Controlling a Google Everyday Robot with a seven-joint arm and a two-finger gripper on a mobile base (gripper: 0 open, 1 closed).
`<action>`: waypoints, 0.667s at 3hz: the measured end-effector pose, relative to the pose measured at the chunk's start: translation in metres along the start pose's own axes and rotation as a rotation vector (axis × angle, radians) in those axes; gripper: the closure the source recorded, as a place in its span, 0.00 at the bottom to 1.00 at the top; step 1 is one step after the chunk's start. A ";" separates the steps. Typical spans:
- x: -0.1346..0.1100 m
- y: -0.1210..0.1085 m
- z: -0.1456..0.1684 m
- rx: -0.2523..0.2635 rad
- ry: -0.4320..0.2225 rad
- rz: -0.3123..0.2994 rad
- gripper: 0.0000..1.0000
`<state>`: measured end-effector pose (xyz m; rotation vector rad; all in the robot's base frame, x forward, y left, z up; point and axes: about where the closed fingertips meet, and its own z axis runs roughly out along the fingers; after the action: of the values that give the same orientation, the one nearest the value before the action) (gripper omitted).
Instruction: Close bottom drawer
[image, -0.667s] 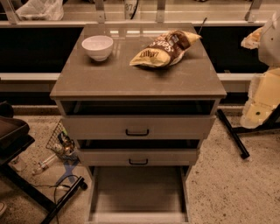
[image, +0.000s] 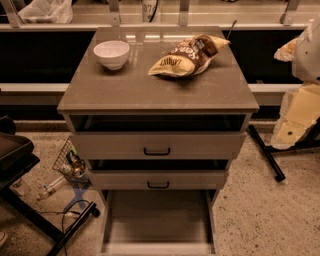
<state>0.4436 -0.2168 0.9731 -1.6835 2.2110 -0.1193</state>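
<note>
Camera view shows the bottom drawer (image: 157, 220) pulled far out from the foot of the cabinet, with its long flat tray open to see and nothing in it. Its long way runs from the cabinet out toward the bottom of the picture, so the push to shut it has to go on the low front edge and straight back in. The tool (image: 295, 125) seems to be the lower end of the pale arm at the right side of the picture, off to the side of the cabinet and higher than the drawer. I cannot tell if the tool is open or shut, and I see nothing in it. So the drawer lies down and to the left of the tool in the picture, well apart from it. A white bowl (image: 111, 53) and a chip bag (image: 187, 57) sit up on the worktop (image: 150, 95)
</note>
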 end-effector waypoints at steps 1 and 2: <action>0.025 0.016 0.059 -0.006 -0.052 0.036 0.00; 0.056 0.038 0.113 -0.006 -0.105 0.079 0.00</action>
<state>0.4337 -0.2423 0.8443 -1.5661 2.1977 -0.0043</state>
